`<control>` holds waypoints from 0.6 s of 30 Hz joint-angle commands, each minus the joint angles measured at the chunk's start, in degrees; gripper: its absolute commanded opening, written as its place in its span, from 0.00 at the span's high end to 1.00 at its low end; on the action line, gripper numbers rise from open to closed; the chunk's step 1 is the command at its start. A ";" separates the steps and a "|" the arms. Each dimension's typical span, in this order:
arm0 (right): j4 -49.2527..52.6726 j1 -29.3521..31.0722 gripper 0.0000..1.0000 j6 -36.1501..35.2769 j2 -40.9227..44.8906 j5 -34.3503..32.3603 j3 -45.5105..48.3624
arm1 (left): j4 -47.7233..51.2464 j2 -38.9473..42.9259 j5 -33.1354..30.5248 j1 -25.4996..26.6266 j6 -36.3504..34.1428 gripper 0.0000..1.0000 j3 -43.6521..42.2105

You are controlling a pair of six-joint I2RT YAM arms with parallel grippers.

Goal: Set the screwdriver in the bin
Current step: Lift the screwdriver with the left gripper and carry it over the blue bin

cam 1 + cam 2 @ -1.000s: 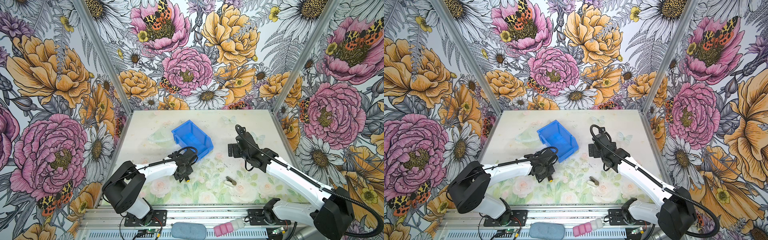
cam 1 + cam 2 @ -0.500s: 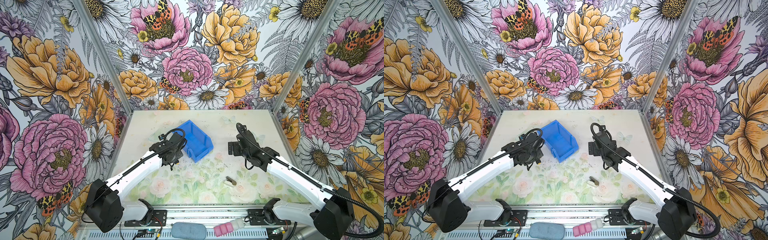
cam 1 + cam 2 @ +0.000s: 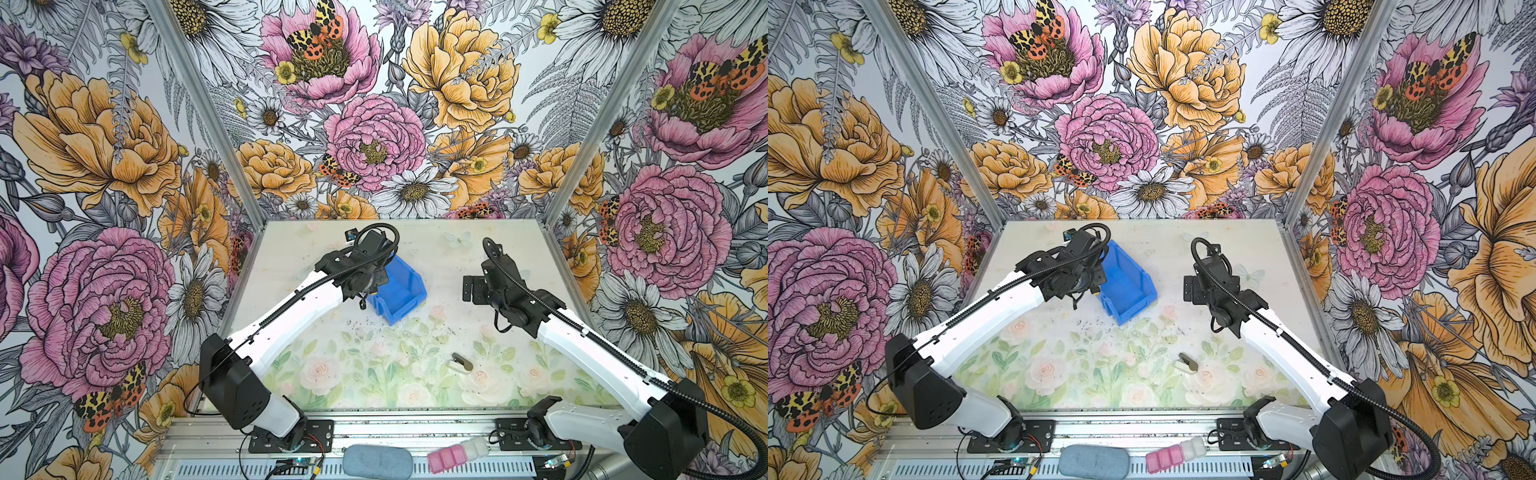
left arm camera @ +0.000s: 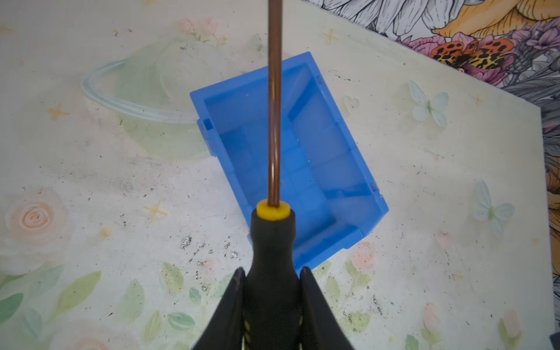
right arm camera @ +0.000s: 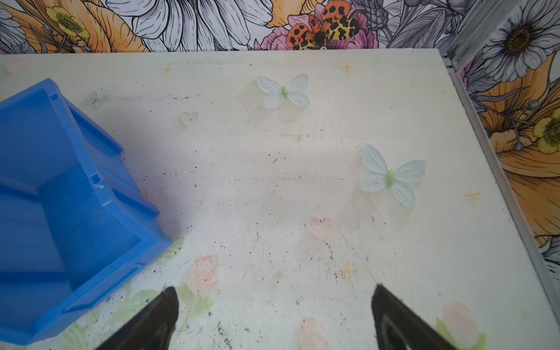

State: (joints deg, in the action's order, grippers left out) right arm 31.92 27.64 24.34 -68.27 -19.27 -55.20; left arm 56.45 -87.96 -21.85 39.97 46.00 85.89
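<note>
Floral-printed worktop [image 3: 415, 353] carries the blue bin [image 4: 318, 145]; the left end effector [image 4: 271, 272] grips the screwdriver [image 4: 272, 242] by its black handle, just above the bin's left side; the right end effector [image 5: 274, 289] gapes wide, empty.

Bin [image 4: 333, 157] open on top, inside bare; way in from above is free on its right side. L gripper [image 4: 272, 269], clamped on screwdriver [image 4: 274, 121], and its wrist cover bin's left side in both top views. Table [image 3: 436, 257] strip btwn bin & R gripper [image 5: 274, 289] is bare. Clip [image 3: 461, 362] lies near front, well apart from bin. Walls close in 3 sides.
</note>
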 commanded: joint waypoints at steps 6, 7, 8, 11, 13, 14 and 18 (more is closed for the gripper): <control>-0.63 -1.51 0.01 0.56 0.85 1.07 -0.85 | 0.09 -7.61 3.21 2.52 -1.12 0.82 8.35; -0.72 -1.57 0.00 0.72 1.12 1.03 -0.61 | -0.01 -8.39 3.41 2.50 -0.78 0.82 8.74; -0.72 -1.63 0.01 0.78 1.37 1.06 -0.40 | -0.17 -9.07 3.62 2.43 -0.53 0.82 9.00; -0.72 -1.98 0.01 0.81 1.95 1.15 0.16 | -1.58 -11.00 4.12 2.01 0.98 0.83 9.07; -0.72 -2.27 0.00 0.80 2.12 1.25 0.28 | -3.22 -12.31 4.83 1.55 2.79 0.83 8.32; -0.72 -2.41 0.01 0.80 2.11 1.38 0.22 | -3.84 -13.02 5.12 1.23 3.70 0.84 7.97; -0.71 -2.49 0.00 0.62 2.25 1.55 0.22 | -6.21 -15.06 5.94 0.19 6.70 0.86 6.80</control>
State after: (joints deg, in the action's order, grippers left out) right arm 31.90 25.41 24.53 -67.35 -18.17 -55.18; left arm 53.56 -102.63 -17.26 41.25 49.58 93.38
